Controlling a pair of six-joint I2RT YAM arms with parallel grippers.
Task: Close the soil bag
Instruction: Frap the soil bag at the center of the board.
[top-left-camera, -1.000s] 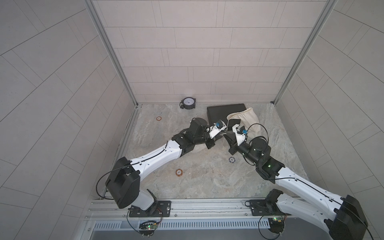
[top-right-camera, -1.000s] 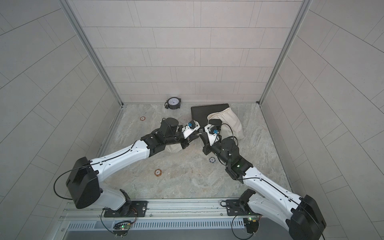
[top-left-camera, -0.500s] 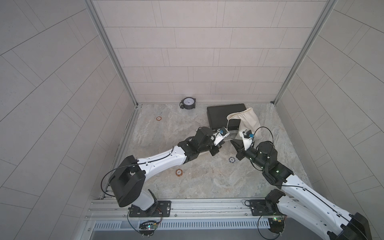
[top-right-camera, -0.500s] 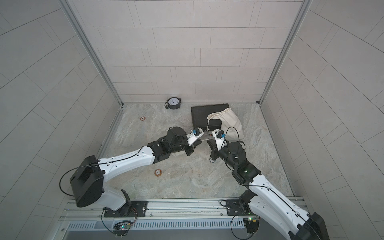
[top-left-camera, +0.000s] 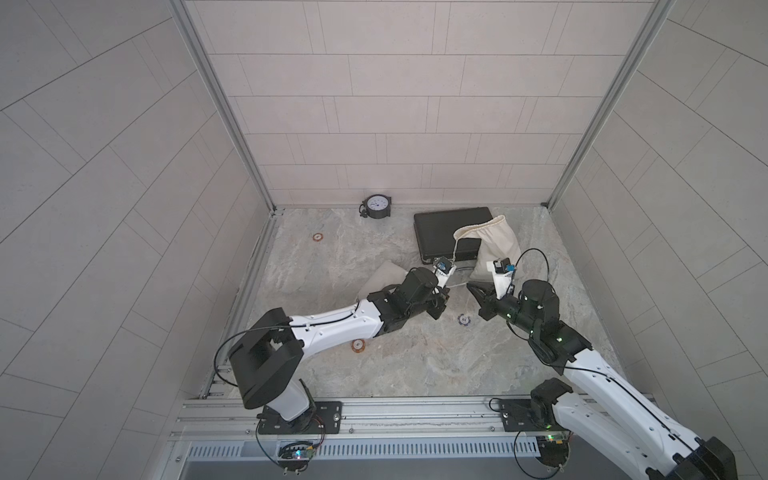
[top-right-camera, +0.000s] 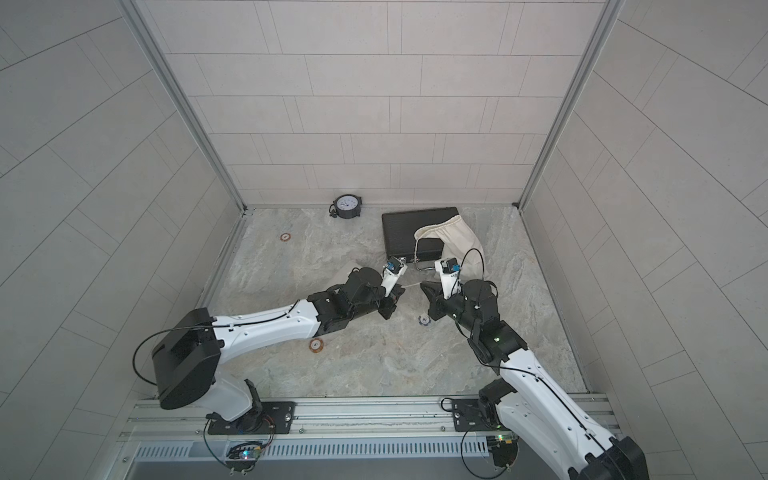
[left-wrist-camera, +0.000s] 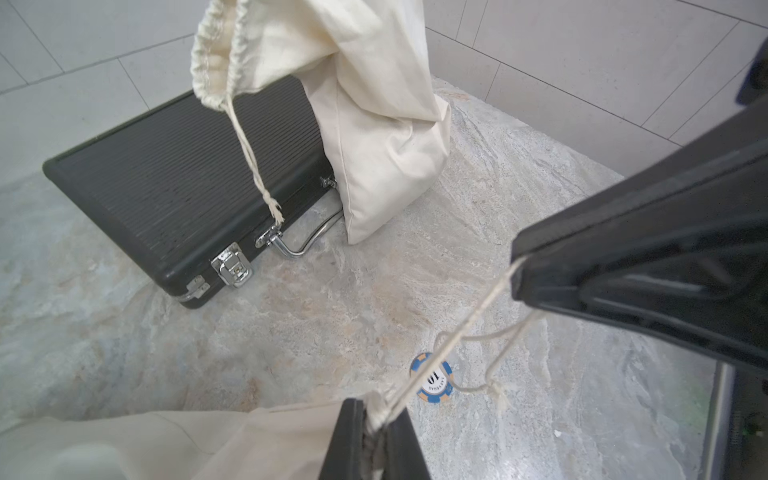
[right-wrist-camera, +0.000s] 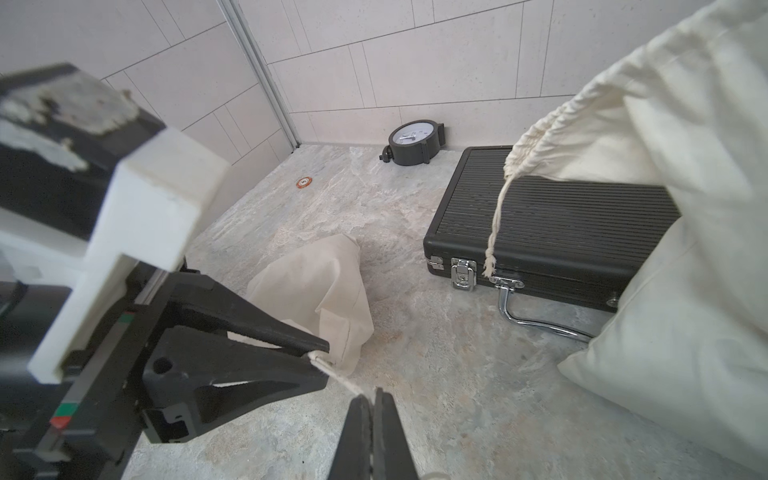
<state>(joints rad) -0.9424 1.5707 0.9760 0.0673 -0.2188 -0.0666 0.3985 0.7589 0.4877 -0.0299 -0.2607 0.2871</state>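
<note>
Left arm (top-left-camera: 332, 328): stretched low over the floor (top-left-camera: 415, 365); left gripper (left-wrist-camera: 374, 411) pinched tight on the gathered mouth of the soil bag (right-wrist-camera: 328, 291), which slumps beside its wrist.
Right arm (top-left-camera: 594, 374): bent inward; right gripper (right-wrist-camera: 370, 395) clamped on the drawstring (left-wrist-camera: 469, 324), taut between both tips.
Room: black case (top-left-camera: 444, 232) and large sack (top-left-camera: 494, 245) close behind; bare floor toward the arm bases.
Views: only the left wrist view shows the blue chip (left-wrist-camera: 432, 378) under the cord.

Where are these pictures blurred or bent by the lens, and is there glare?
Both top views: the corner posts splay outward, light soft and even. Left wrist view: the near soil bag cloth is out of focus; the case latch glints. Right wrist view: the left arm's white mount is blurred, the clock sharp.
</note>
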